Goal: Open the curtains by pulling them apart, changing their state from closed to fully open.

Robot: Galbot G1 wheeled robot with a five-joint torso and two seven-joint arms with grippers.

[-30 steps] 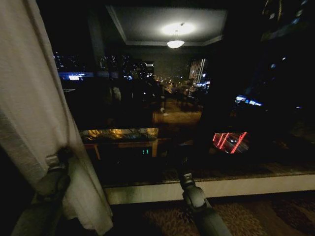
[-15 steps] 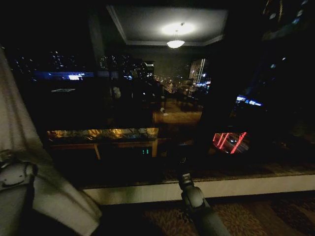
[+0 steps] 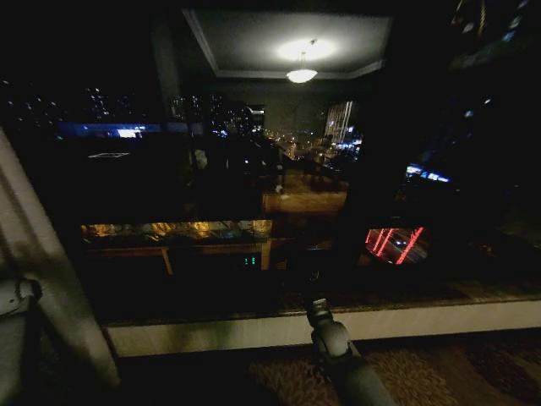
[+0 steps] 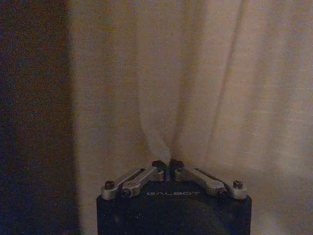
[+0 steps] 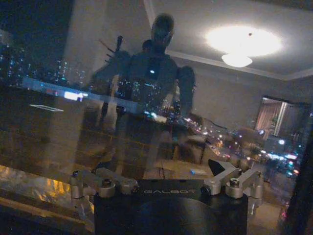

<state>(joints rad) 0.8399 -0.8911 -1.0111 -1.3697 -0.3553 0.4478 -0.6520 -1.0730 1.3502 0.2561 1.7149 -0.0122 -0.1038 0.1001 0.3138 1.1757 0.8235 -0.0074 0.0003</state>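
Since the earlier frames, curtain has slid to the far left edge, baring the dark window. Left gripper pinches a fold of it: light, soft, slips easily; hold mid-pleat. Right gripper spread, facing glass. Sill lies below; nothing blocks.

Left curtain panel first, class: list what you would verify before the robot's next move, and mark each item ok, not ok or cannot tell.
1. Left gripper jaws pinch a fold of the sheer curtain panel: ok.
2. Panel drawn to the window's left edge: ok.
3. Window glass uncovered across the middle: ok.
4. Right gripper open, holding nothing: ok.
5. Right-hand panel fully drawn back: cannot tell.
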